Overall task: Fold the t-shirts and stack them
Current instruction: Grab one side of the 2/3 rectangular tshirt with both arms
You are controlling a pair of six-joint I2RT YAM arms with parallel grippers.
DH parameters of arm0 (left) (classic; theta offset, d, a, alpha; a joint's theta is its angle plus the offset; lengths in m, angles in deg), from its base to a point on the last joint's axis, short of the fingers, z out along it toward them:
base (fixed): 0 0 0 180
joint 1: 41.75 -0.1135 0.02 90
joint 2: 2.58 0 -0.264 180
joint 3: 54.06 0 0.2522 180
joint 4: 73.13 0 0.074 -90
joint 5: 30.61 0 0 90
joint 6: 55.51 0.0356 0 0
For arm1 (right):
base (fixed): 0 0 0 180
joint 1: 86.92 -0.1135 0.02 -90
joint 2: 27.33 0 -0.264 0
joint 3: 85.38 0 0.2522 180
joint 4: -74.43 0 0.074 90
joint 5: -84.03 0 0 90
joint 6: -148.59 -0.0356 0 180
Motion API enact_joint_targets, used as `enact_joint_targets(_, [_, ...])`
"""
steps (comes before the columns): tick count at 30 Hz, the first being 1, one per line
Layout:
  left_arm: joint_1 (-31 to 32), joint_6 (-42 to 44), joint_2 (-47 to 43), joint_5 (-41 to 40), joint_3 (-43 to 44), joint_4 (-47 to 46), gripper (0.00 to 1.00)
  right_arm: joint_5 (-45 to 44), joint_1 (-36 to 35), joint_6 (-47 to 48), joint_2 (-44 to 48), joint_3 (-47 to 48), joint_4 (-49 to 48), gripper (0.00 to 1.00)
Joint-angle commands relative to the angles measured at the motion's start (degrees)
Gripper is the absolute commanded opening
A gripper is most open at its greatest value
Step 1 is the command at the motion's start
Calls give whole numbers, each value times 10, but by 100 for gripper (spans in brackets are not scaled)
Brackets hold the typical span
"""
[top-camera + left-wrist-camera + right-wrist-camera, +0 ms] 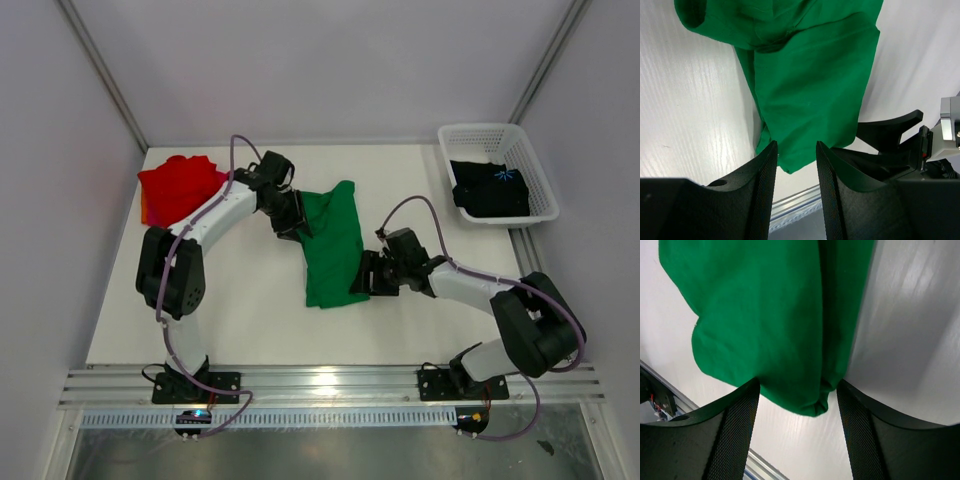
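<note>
Green t-shirt (330,245) is lying partly folded mid-surface (230,310). Left tool (292,222) is sitting at its far-left corner, jaws narrowly apart, nothing pinched. Right tool (362,275) is standing wide at the near-right hem, unclamped. Red t-shirt (180,185) is lying far left. Black t-shirt (488,190) is lying in the white basket (480,133), blue print unreadable.

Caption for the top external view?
Left gripper and right gripper flank a green t-shirt; red t-shirt far left, black t-shirt in basket.
</note>
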Motion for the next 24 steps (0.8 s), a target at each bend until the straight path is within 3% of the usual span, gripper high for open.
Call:
enact_joint_targets(1, [-1, 12, -13, 10, 3, -11, 39, -20, 2, 5, -33, 18, -20, 68])
enact_joint_targets(9, [-1, 22, -13, -12, 21, 0, 39, -24, 5, 19, -52, 50, -4, 67])
enact_joint_targets(11, [-1, 24, -10, -22, 26, 6, 39, -23, 6, 21, -53, 51, -3, 63])
enact_joint_targets(15, [0, -2, -1, 5, -17, -6, 37, -11, 13, 27, -57, 56, -3, 33])
enact_joint_targets(16, [0, -12, -7, 25, -36, -34, 37, -6, 14, 30, -59, 57, -3, 18])
enact_joint_targets(17, [0, -24, -14, 32, -81, -52, 37, -5, 15, 31, -60, 59, -2, 11])
enact_joint_targets(19, [0, -60, -43, 44, -129, -88, 37, -2, 16, 35, -60, 62, -3, 4])
enact_joint_targets(24, [3, -154, -130, 74, -303, -272, 38, 11, 17, 36, -70, 65, -7, 3])
